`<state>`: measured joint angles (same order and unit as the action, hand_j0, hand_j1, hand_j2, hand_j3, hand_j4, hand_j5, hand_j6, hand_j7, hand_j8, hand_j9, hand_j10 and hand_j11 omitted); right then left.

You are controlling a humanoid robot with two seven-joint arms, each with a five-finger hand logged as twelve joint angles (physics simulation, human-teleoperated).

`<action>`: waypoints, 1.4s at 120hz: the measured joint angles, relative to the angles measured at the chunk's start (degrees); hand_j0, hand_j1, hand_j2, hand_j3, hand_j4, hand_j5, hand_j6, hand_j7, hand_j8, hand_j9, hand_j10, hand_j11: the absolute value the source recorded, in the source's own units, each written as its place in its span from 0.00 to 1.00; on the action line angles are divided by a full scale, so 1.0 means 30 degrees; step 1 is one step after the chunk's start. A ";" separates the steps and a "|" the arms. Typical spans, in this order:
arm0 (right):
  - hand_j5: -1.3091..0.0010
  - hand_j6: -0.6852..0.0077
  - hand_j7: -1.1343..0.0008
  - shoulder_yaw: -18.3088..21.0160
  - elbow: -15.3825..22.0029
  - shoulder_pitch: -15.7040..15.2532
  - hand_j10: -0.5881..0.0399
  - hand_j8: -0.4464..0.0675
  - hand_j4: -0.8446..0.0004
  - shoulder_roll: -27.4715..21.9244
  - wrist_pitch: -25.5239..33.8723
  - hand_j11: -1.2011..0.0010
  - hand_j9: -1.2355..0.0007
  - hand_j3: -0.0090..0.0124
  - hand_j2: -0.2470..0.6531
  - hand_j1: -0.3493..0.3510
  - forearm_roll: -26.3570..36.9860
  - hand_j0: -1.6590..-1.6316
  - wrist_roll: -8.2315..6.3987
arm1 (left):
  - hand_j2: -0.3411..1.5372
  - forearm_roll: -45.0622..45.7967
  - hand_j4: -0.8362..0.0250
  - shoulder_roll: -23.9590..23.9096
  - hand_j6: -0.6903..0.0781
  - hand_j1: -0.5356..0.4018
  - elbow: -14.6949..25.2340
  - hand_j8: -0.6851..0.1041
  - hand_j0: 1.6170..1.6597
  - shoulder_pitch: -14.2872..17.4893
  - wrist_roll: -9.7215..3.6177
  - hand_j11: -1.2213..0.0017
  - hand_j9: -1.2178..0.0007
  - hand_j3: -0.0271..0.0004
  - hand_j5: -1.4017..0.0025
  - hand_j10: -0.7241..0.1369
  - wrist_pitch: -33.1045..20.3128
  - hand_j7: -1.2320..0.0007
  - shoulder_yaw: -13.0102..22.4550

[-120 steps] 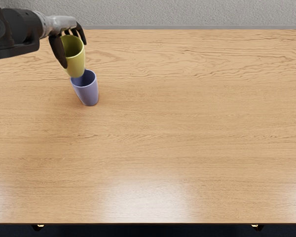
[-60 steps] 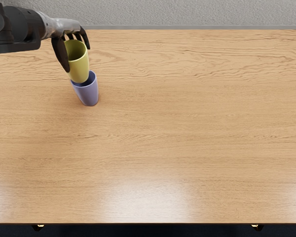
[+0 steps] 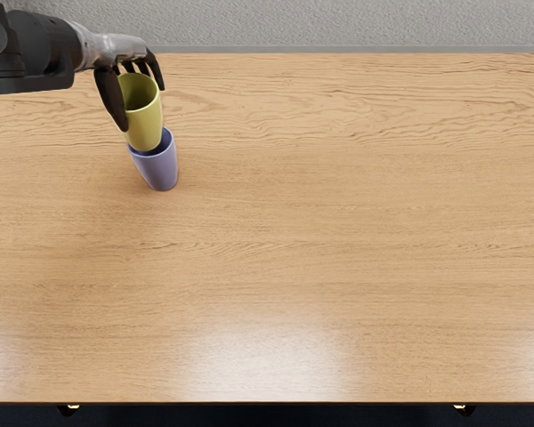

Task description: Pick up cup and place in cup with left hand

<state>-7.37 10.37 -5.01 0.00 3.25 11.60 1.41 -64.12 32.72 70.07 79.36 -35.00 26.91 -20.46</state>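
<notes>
The left hand [image 3: 132,82] pinches the yellow cup [image 3: 144,124] between thumb and fingers, so the pick-up is done. The cup's base overlaps the mouth of the upright purple cup [image 3: 160,169] on the table [image 3: 320,231]; lowering it in and letting go appear left.

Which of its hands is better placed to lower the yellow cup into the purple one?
The left hand, I'd say: it grasps the yellow cup, whose base overlaps the purple cup's opening in view. The right hand isn't in view.
</notes>
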 joint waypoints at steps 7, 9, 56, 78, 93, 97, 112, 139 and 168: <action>0.98 0.95 0.97 0.0001 0.0000 0.0000 0.90 0.82 0.97 0.0000 0.0000 0.97 0.97 0.42 0.27 0.04 0.0000 0.04 0.0000 | 0.21 0.0033 0.46 -0.0090 0.46 0.49 -0.0002 0.45 0.90 0.0002 0.0000 0.51 0.51 0.99 0.57 0.33 -0.0013 0.52 0.0000; 0.98 0.95 0.97 0.0003 0.0000 0.0000 0.90 0.82 0.97 0.0000 0.0000 0.97 0.97 0.42 0.27 0.04 0.0000 0.04 0.0000 | 0.21 0.0043 0.46 -0.0095 0.46 0.49 -0.0005 0.45 0.90 0.0000 0.0000 0.51 0.51 0.99 0.57 0.33 -0.0018 0.52 0.0000; 0.98 0.95 0.97 -0.0002 0.0001 0.0000 0.90 0.82 0.97 0.0000 0.0000 0.97 0.97 0.42 0.27 0.04 0.0000 0.04 0.0000 | 0.21 0.0025 0.46 -0.0124 0.45 0.50 -0.0436 0.45 0.90 -0.0059 0.0000 0.51 0.51 0.99 0.57 0.33 -0.0107 0.51 0.0000; 0.98 0.95 0.97 0.0003 -0.0017 0.0000 0.90 0.82 0.97 0.0000 0.0000 0.97 0.97 0.42 0.27 0.04 0.0000 0.04 0.0000 | 0.21 -0.0019 0.46 -0.0651 0.45 0.49 -0.0624 0.46 0.90 -0.0029 0.0000 0.51 0.51 0.99 0.57 0.33 -0.0154 0.52 0.0006; 0.98 0.95 0.97 0.0006 -0.0014 0.0000 0.90 0.82 0.97 0.0000 0.0000 0.97 0.97 0.42 0.27 0.04 0.0000 0.04 0.0000 | 0.21 -0.0074 0.46 -0.0651 0.45 0.50 -0.0704 0.45 0.90 -0.0032 0.0000 0.51 0.51 0.99 0.57 0.33 -0.0138 0.52 0.0021; 0.98 0.95 0.97 0.0003 -0.0012 0.0000 0.90 0.82 0.97 0.0000 0.0000 0.97 0.97 0.42 0.27 0.04 0.0000 0.04 0.0000 | 0.21 -0.0084 0.46 -0.0627 0.45 0.50 -0.0713 0.45 0.90 -0.0043 0.0000 0.51 0.51 0.99 0.57 0.33 -0.0139 0.52 0.0020; 0.98 0.95 0.97 -0.0001 -0.0015 0.0000 0.90 0.82 0.97 0.0000 0.0000 0.97 0.97 0.42 0.27 0.04 0.0000 0.04 0.0000 | 0.21 -0.0116 0.46 -0.0628 0.45 0.50 -0.0731 0.45 0.90 -0.0082 0.0000 0.51 0.51 0.99 0.57 0.33 -0.0133 0.52 0.0024; 0.98 0.95 0.97 0.0000 -0.0018 0.0000 0.90 0.82 0.97 0.0000 0.0000 0.97 0.97 0.42 0.27 0.04 0.0000 0.04 0.0000 | 0.21 -0.0165 0.58 -0.0667 0.50 0.57 -0.0698 0.49 0.93 -0.0117 0.0000 0.63 0.63 0.99 0.68 0.45 -0.0157 0.63 0.0023; 0.98 0.95 0.97 -0.0003 -0.0013 0.0000 0.90 0.82 0.97 0.0000 0.0000 0.97 0.97 0.42 0.27 0.04 0.0000 0.04 0.0000 | 0.19 -0.0159 0.80 -0.1014 0.72 0.78 -0.0679 0.70 0.95 -0.0379 0.0001 0.84 0.84 0.99 0.86 0.67 -0.0193 0.84 0.0022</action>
<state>-7.38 10.33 -5.01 0.00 3.25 11.60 1.41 -64.60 29.68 68.03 78.23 -35.00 26.33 -20.39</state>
